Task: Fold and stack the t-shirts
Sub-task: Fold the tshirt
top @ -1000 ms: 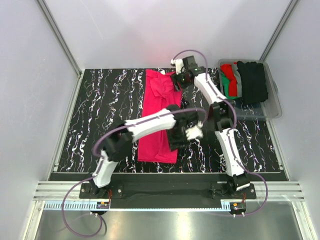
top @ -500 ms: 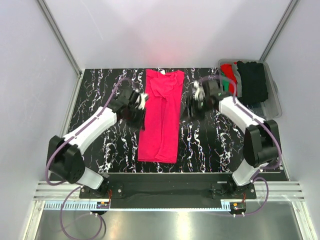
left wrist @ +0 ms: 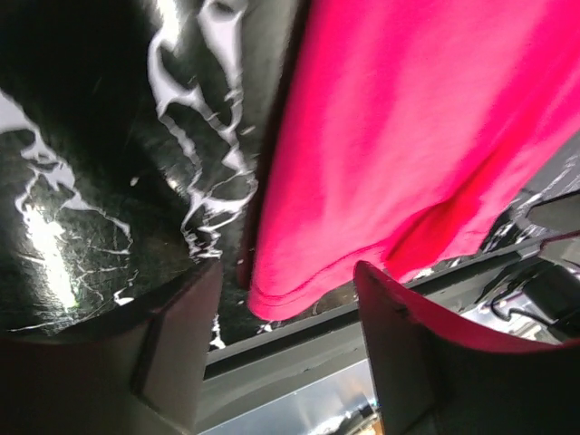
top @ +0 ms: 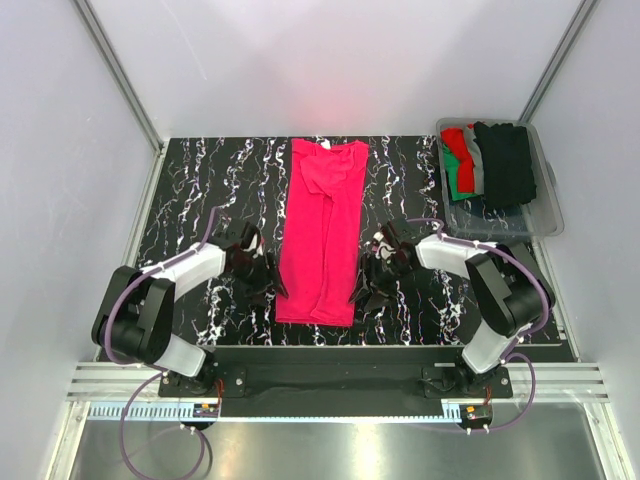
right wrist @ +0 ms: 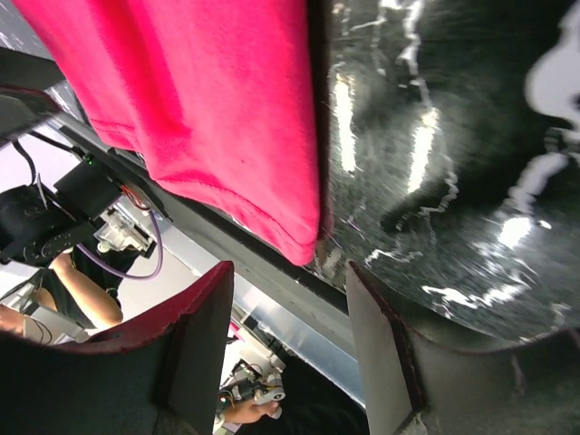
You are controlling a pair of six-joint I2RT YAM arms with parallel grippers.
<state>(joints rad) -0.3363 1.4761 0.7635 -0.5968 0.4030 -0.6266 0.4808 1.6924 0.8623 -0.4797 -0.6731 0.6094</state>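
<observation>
Both arms have come down low beside the near corners of the pink shirt (top: pixel 322 235). I see my left gripper (top: pixel 266 288) and right gripper (top: pixel 364 290) open wide, holding nothing. The shirt lies long on the table (top: pixel 200 200). The other shirts (top: pixel 490 165) sit in the far bin (top: pixel 548 218).

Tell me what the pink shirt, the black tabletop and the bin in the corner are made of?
Pink shirt: soft matte knit cloth, likely cotton; it lies limp, with a stitched hem. Tabletop: black with white marble-like veins, glossy, probably a printed laminate; light glares off it. Bin: seemingly clear plastic; its wall is see-through.
</observation>
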